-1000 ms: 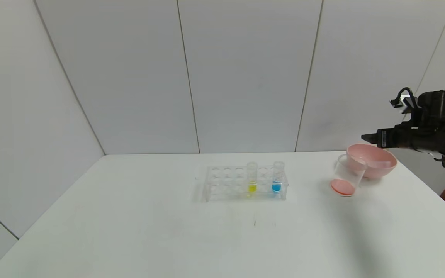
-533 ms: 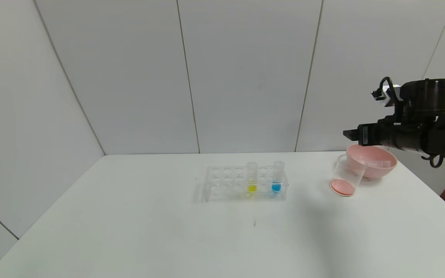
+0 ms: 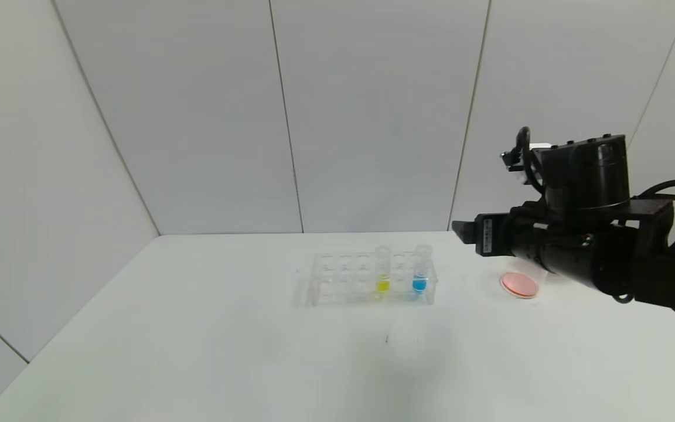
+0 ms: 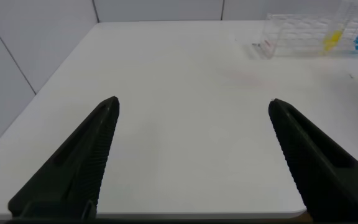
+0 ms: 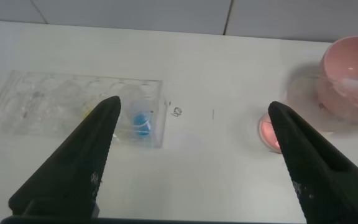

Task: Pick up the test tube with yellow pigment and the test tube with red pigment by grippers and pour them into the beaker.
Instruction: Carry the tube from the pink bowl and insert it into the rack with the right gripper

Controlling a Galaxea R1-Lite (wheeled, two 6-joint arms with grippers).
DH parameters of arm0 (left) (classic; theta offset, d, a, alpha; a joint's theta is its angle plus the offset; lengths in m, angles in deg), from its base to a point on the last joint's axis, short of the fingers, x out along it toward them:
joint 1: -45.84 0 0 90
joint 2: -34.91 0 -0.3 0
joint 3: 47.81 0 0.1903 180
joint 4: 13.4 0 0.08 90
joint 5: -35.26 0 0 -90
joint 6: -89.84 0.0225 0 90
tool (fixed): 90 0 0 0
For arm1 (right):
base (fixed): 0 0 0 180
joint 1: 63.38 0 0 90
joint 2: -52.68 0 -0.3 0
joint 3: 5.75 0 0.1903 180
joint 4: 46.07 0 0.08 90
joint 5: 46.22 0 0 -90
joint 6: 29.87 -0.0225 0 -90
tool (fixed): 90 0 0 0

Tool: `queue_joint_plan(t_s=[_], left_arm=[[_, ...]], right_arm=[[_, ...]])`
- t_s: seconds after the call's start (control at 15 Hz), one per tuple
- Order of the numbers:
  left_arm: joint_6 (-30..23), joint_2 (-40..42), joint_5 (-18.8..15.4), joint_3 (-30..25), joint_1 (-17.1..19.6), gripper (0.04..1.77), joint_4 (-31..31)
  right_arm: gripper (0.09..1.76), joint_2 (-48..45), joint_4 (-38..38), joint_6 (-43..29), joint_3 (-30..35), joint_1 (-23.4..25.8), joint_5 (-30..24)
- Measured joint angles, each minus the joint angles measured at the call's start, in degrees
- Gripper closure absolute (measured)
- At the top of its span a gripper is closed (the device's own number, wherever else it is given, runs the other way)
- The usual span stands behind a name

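The test tube with yellow pigment (image 3: 382,271) stands in a clear rack (image 3: 343,278) at the table's middle, next to a tube with blue liquid (image 3: 420,269). The beaker (image 3: 520,284), with red-orange liquid at its bottom, stands to the rack's right, mostly hidden by my right arm. The test tube with red pigment is out of view. My right gripper (image 3: 460,230) hovers above the table between rack and beaker; in the right wrist view it (image 5: 194,104) is open and empty, with the blue tube (image 5: 143,121) and beaker (image 5: 284,121) below. My left gripper (image 4: 193,101) is open and empty over the table's left part.
A pink bowl (image 5: 353,81) sits just beyond the beaker, with a pale clear object lying in it; my right arm hides it in the head view. The rack (image 4: 303,37) shows far off in the left wrist view. The table's right edge lies near the bowl.
My right arm has swung left from beside the pink bowl toward the rack and now covers the bowl and most of the beaker. Rack and tubes have not moved.
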Motion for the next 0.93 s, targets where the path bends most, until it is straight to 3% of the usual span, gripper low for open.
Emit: queue_joint_plan(t_s=[0.2, 0.4, 0.93], left_arm=[[0.0, 0.0, 0.0, 0.0, 0.0, 0.09, 0.0], [0.0, 0.0, 0.0, 0.0, 0.0, 0.09, 0.0], [0.0, 0.0, 0.0, 0.0, 0.0, 0.09, 0.0]], right_arm=[[0.15, 1.4, 0.0, -4.1, 0.2, -9.9, 6.9], [0.15, 4.9, 0.2, -6.5, -1.3, -15.9, 10.1], [0.15, 17.8, 0.3, -8.8, -9.0, -17.8, 10.5]])
